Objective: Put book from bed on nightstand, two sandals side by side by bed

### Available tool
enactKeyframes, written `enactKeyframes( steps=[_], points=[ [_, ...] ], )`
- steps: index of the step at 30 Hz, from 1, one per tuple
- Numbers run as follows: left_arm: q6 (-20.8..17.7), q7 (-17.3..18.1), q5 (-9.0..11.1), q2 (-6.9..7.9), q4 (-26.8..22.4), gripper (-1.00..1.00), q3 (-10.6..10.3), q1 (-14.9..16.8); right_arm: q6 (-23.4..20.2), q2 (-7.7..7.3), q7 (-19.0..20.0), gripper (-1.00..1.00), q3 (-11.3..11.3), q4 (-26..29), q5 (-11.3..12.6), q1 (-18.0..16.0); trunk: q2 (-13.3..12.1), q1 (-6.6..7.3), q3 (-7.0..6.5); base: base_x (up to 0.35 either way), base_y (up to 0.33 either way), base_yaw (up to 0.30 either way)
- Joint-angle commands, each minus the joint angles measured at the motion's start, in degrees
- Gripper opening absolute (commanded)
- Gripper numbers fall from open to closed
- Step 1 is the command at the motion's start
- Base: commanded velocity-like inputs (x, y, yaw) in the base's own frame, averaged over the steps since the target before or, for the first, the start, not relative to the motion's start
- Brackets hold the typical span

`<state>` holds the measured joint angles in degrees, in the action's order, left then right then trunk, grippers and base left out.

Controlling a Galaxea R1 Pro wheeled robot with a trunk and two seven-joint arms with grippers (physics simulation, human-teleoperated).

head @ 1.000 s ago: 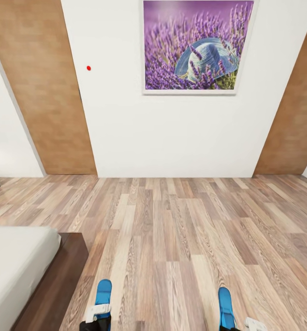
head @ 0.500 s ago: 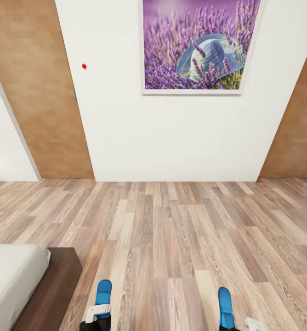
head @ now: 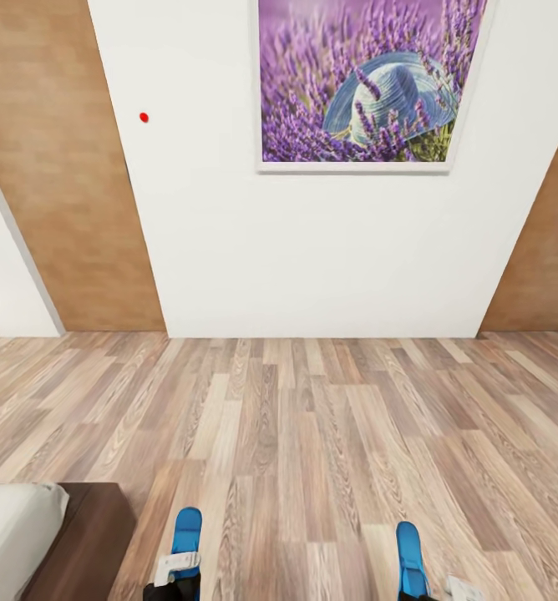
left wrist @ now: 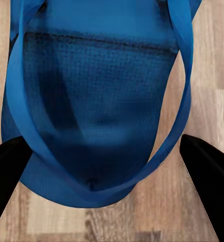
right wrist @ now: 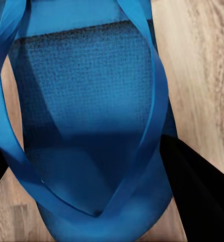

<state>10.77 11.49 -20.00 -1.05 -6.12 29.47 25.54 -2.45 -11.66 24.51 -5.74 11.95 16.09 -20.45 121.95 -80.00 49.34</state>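
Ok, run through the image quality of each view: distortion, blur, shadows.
Head view: wide-angle stretch, the brown doors lean outward; even light, no hard shadows. Left wrist view: the sandal sits so close that its weave looks soft, with a dark patch. Right wrist view: the other sandal shows a clearer weave, its lower part shaded.

We're facing a white wall [head: 312, 250] with a lavender-and-hat picture [head: 362, 83], brown doors either side. Wood-plank floor [head: 312, 434] below. Bed corner [head: 53, 542] sits at lower left. Two blue sandals, left sandal [head: 186, 534] and right sandal [head: 408, 555], poke out at the bottom edge.
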Motion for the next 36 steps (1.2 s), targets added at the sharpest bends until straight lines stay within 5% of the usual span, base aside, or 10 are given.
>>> enactKeyframes(
  steps=[1,36],
  points=[
    [0.12,0.20,-0.48,-0.01,-0.04,-1.00,0.50,0.03,-0.27,0.01,0.36,-1.00,-0.49,0.00,0.14,-0.03,0.02,-0.02,0.05,0.313,0.000,0.000],
    [0.13,0.20,-0.48,-0.09,-0.03,-1.00,0.50,0.00,-0.29,-0.02,0.37,-1.00,-0.50,0.00,0.12,-0.03,0.02,-0.02,0.05,0.313,0.000,0.041]
  ],
)
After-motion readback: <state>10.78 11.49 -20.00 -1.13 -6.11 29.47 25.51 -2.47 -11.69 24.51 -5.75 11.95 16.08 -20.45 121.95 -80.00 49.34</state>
